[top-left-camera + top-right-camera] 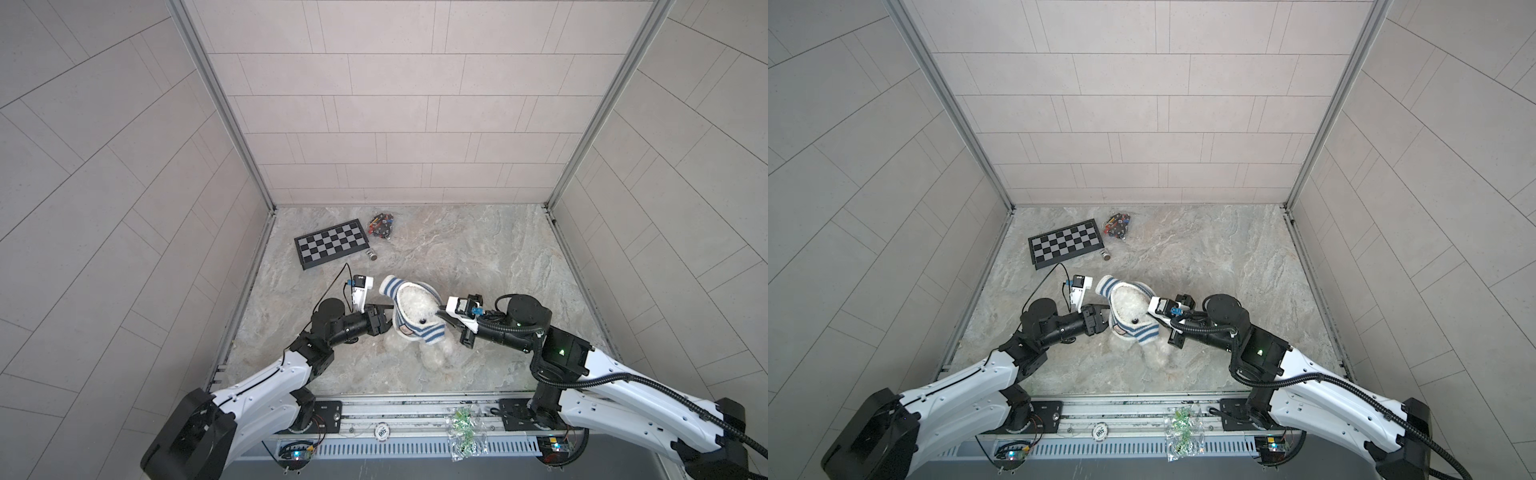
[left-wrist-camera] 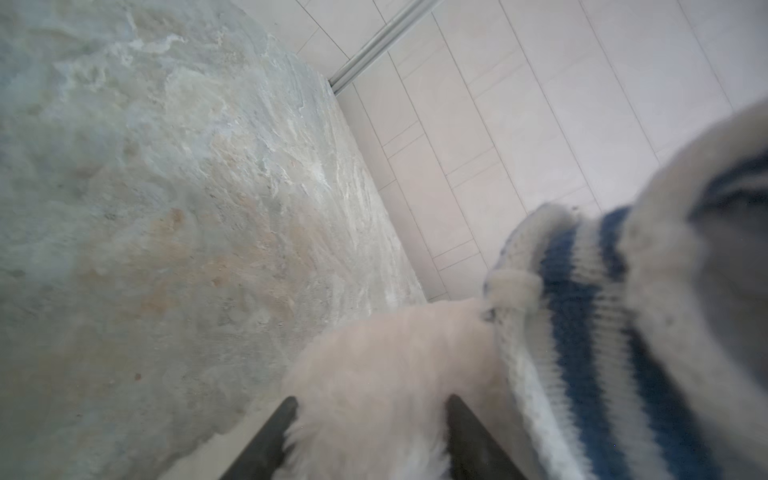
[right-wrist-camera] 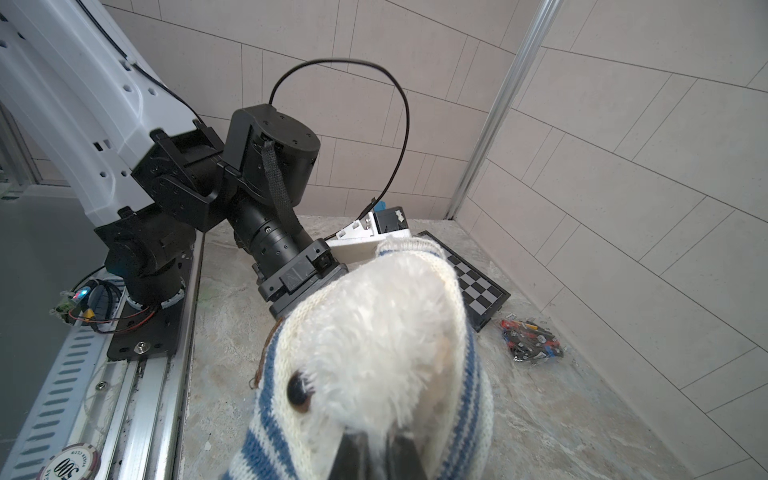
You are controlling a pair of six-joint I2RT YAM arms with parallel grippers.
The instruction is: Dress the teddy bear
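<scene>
Right gripper: fingers pinched narrow on striped shirt rim. Teddy bear on table btwn both arms, shirt over head. Left gripper: fingers apart astride fur; grip unclear.

Probably a robot lab cell, tiled wall panels, aluminium corner posts, arms bolted to a base rail.
</scene>
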